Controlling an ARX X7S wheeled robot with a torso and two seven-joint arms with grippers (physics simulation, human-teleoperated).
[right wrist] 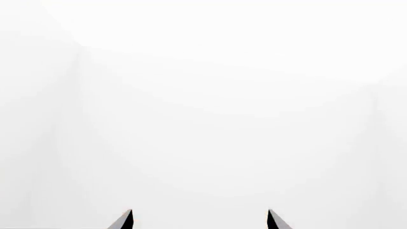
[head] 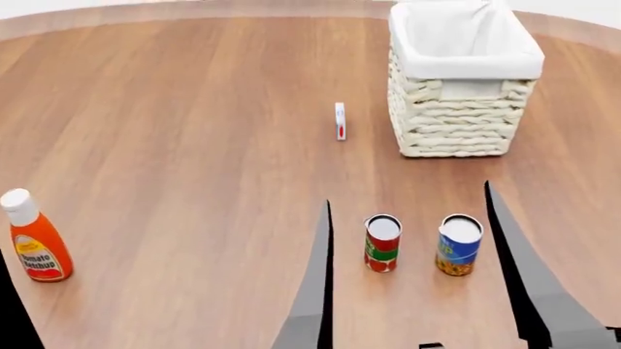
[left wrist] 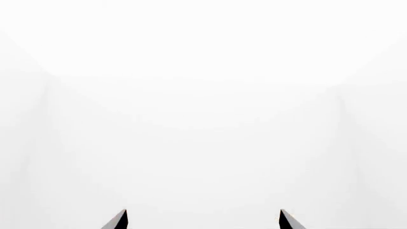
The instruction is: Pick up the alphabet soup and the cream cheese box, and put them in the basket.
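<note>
The alphabet soup [head: 458, 246], a blue-labelled can, stands upright near the table's front, to the right of a red-and-green can [head: 382, 243]. Farther back, the cream cheese box [head: 339, 121] stands on edge, just left of the wicker basket [head: 456, 120] with its white liner. Two dark fingers [head: 318, 291] rise from the head view's lower edge, one on each side of the two cans; I cannot tell whose they are. My left gripper [left wrist: 203, 220] and right gripper [right wrist: 199, 220] are both open, with only blank white in front of them.
A ketchup bottle [head: 34, 240] stands at the front left of the round wooden table [head: 194, 145]. A dark sliver of the robot shows at the head view's lower left corner [head: 10, 320].
</note>
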